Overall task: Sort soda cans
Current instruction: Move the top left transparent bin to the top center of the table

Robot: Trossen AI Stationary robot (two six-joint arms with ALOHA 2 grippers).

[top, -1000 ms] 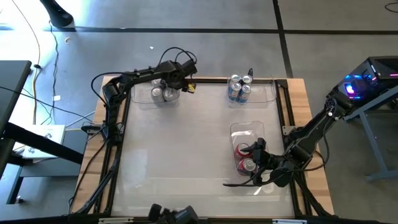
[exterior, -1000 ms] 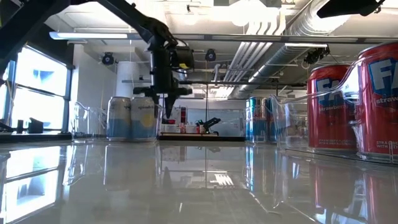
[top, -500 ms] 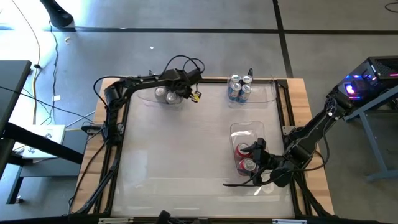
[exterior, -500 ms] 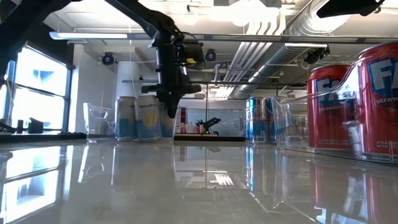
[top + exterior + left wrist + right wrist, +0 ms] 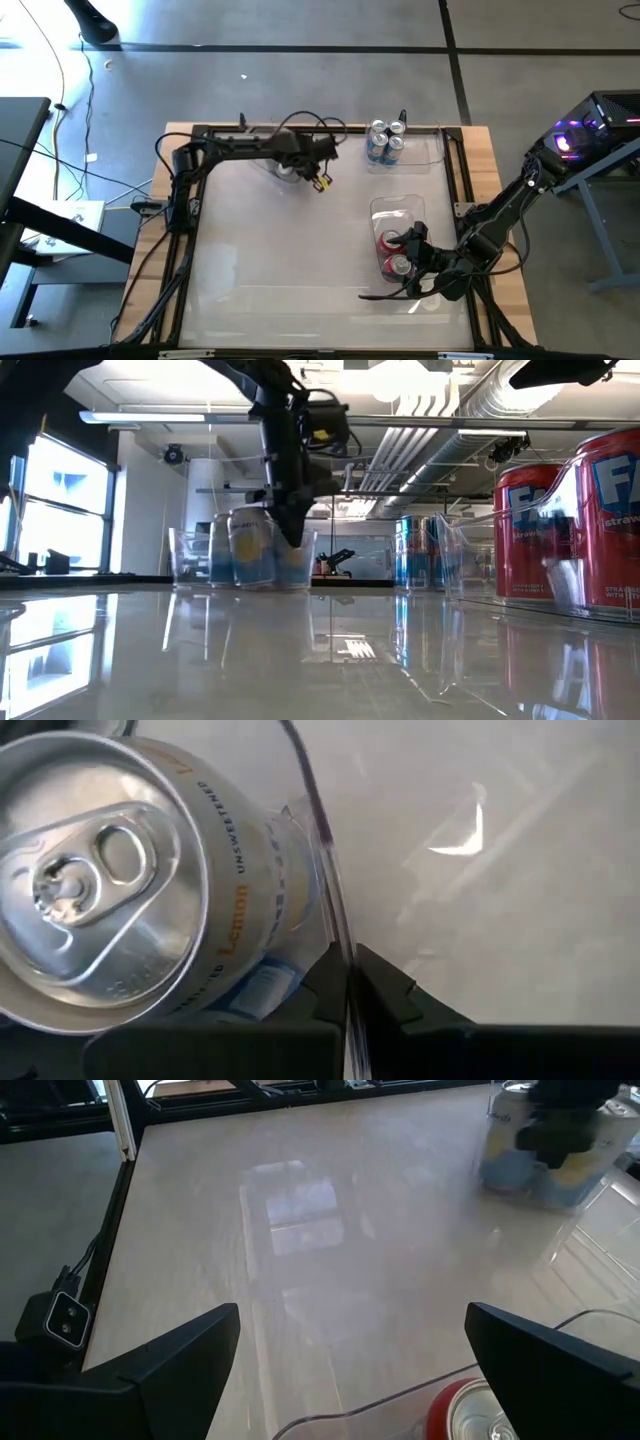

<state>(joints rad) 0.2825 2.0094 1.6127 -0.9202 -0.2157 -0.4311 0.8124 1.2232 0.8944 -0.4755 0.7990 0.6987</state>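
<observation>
Left gripper [image 5: 312, 168] is at the far side of the table [image 5: 290, 250], a bit left of centre. Its fingers [image 5: 385, 995] are pinched on the wall of a clear bin [image 5: 190, 555]; in the left wrist view the thin plastic edge runs straight into the gap between them. Inside that bin, right against the gripped wall, stands a silver can [image 5: 150, 890] with "Lemon" and "Unsweetened" on its side, pull tab intact. The low view shows at least two pale cans [image 5: 245, 548] upright in this bin, gripper coming down on its right wall.

Blue cans [image 5: 385, 142] stand clustered in a second clear bin [image 5: 428, 150] at the far right edge, well apart from the left gripper.

Red cans [image 5: 394, 255] stand in a third clear bin [image 5: 390, 208] at near right; two silver tops are visible from above.

Right gripper [image 5: 415, 262] hovers over the red-can bin, fingers spread wide, nothing between them. One red can top [image 5: 470, 1415] shows close in its wrist view.
</observation>
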